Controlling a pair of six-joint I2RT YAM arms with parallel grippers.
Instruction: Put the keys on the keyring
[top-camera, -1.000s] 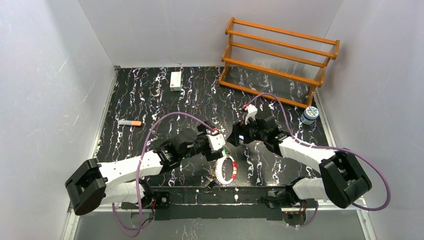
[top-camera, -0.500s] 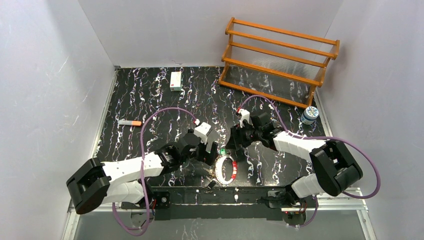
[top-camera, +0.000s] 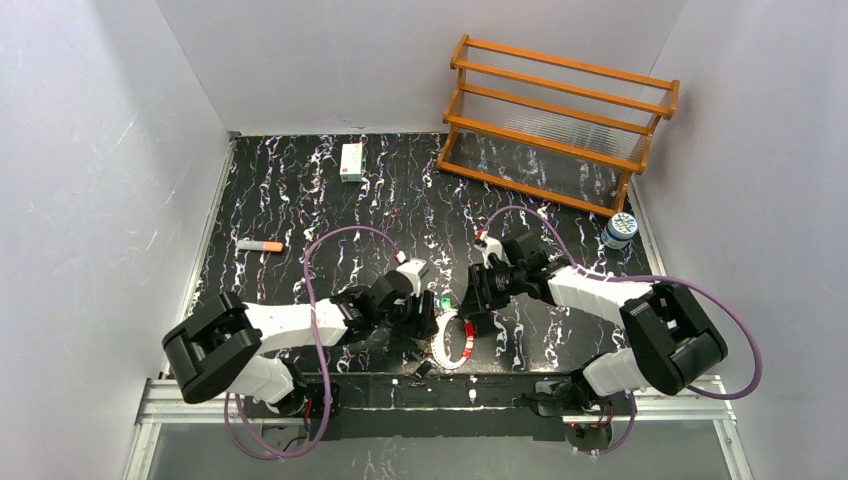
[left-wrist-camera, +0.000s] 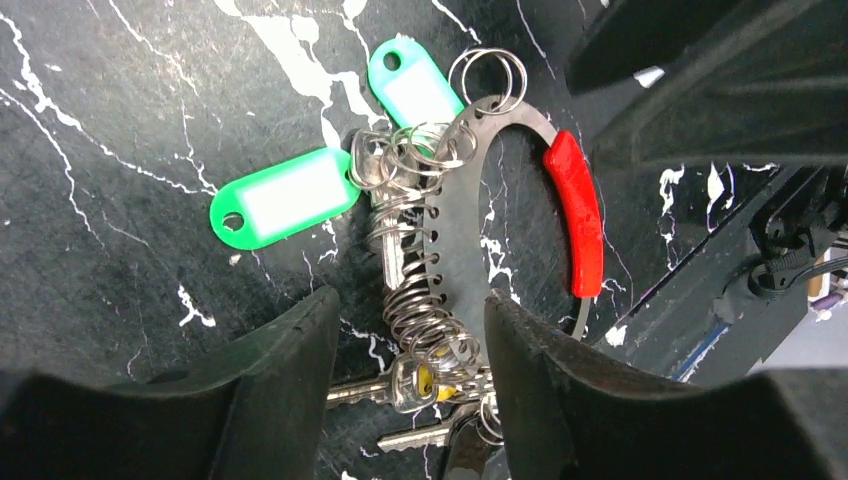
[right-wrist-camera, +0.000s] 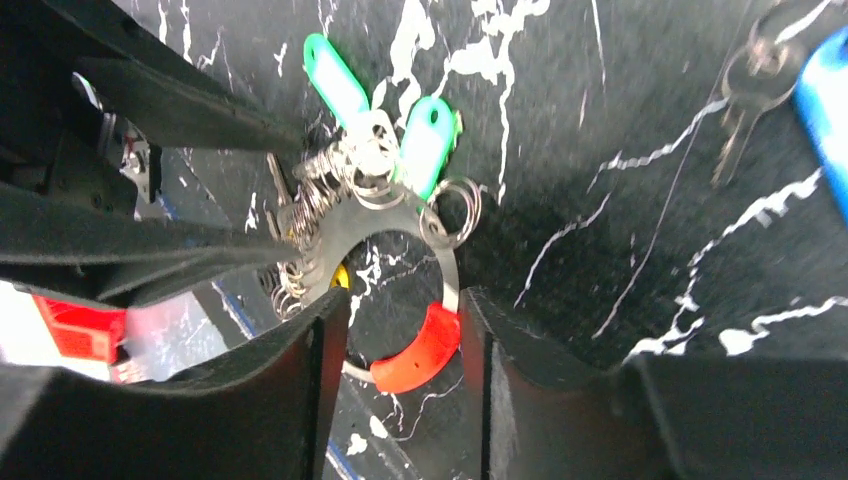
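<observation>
Black marbled counter (top-camera: 300, 200) is carrying the keyring (top-camera: 455, 338), which is lying flat near the front edge, between the two arms. Both arms are reaching in on it at once, so we are judging the step in hand to be taking hold of the ring, before any key is threaded. The left end effector (left-wrist-camera: 410, 300) is sitting low over the perforated metal band and its bunch of small rings. Its jaws are standing partly apart astride the band, with bare counter showing on one side, so it is holding nothing. The right end effector (right-wrist-camera: 405, 298) is straddling the red segment (right-wrist-camera: 415, 350) from the opposite side. Its jaws are at a middling width and very close to the plastic, and we cannot tell whether they are pressing on it. The green-tagged key (left-wrist-camera: 285, 195) is lying against the bunch of rings, beside a teal tag (left-wrist-camera: 415, 90), and we cannot tell whether it is already threaded. The blue-tagged key (right-wrist-camera: 825, 85) is lying loose on the counter, well apart from the ring. In our judgement the next move is calling for a firm pinch on both sides of the loop, steadying it so that it can be opened.
</observation>
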